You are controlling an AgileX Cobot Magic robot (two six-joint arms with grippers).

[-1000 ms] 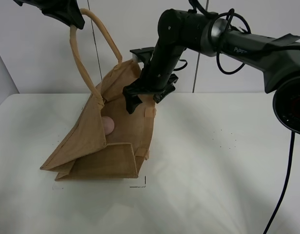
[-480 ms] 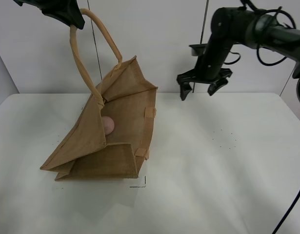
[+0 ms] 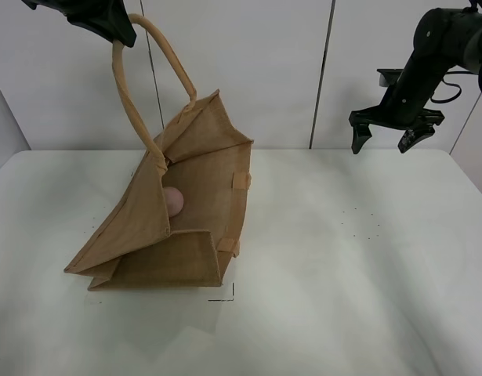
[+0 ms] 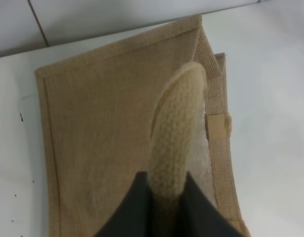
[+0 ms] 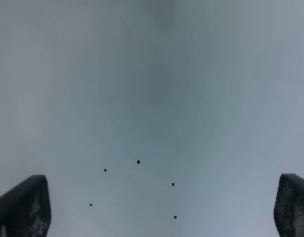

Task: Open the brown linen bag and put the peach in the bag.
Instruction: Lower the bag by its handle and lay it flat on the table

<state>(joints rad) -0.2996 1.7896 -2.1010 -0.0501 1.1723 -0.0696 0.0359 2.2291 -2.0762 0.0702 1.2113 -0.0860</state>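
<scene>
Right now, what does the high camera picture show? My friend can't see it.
The peach sits inside the brown linen bag, which the left gripper holds open by one handle on a white table. The right gripper hangs open and empty in the air, far off to the right.

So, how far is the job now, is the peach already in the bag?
Nearly finished. Done: the peach lies inside the brown linen bag, whose mouth gapes open. In hand: the left gripper holds one loop handle up. The right gripper is open, empty, away from the bag. Left: probably only letting the handle go.
</scene>
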